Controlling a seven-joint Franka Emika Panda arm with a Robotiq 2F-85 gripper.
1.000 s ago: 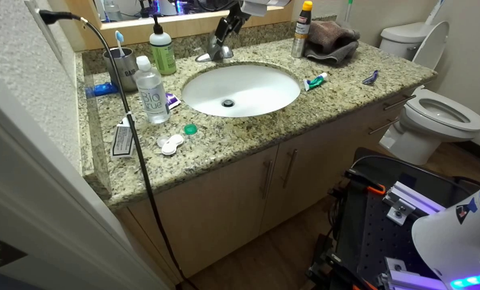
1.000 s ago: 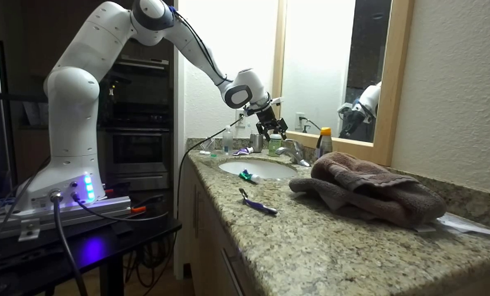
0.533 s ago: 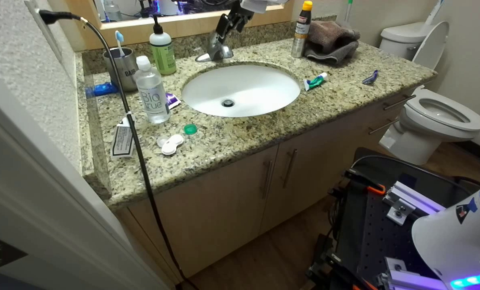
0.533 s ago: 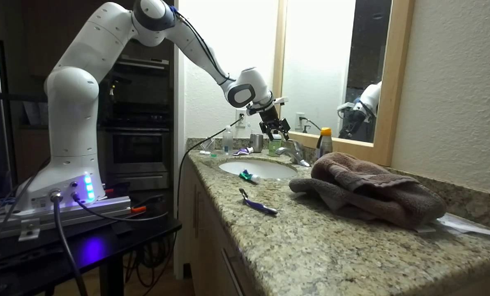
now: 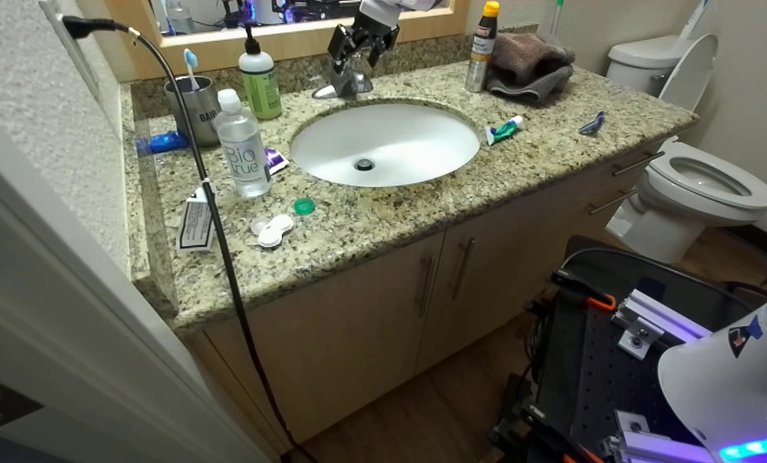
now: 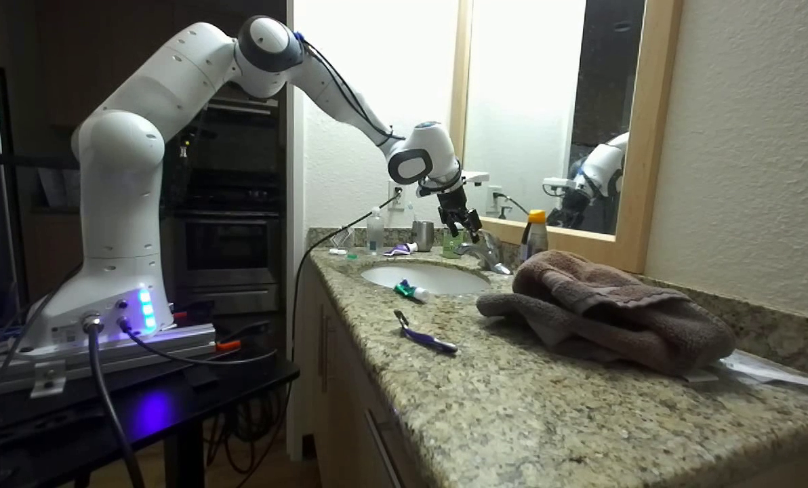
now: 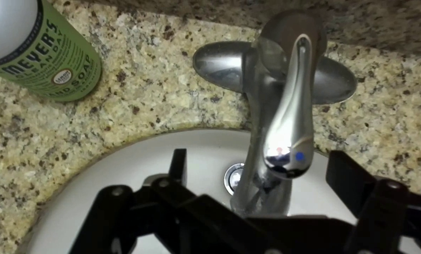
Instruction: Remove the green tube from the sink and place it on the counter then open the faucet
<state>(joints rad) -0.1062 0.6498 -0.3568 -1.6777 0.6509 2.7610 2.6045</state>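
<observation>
"Stretching across both exterior views, the speckled granite counter (image 6: 512, 420) is largest. How does the Panda arm (image 6: 268, 41) stand?"

"Arched high, then sloping down, with the wrist (image 5: 380, 13) pointing downward. In an exterior view the top edge crops that wrist."

"And the oval white sink (image 5: 415, 148)?"

"Beneath the gripper (image 7: 261, 171), which blocks part of it in the wrist view."

"Is anything gripped?"

"No, the jaws are spread wide and empty. A Meyer's hand soap bottle (image 7: 44, 56) stands on the counter, cut off at the upper left corner of the wrist view."

"The chrome faucet (image 7: 274, 109), then?"

"Just under the gripper. Seen from the wrist, its lever (image 7: 291, 127) shows between the fingers (image 7: 179, 165), nearer the one on the right of that view. Fingers and faucet overlap in both exterior views, so I can't tell whether the fingertips reach down to lever height."

"The green tube (image 5: 504, 131)?"

"Lying on the counter just beside the sink, well apart from the gripper, white cap (image 5: 517, 120) turned away from the sink. Its print is too small to read."

"Finally, the drain (image 7: 234, 178)?"

"Partly hidden by the faucet in the wrist view."
</observation>
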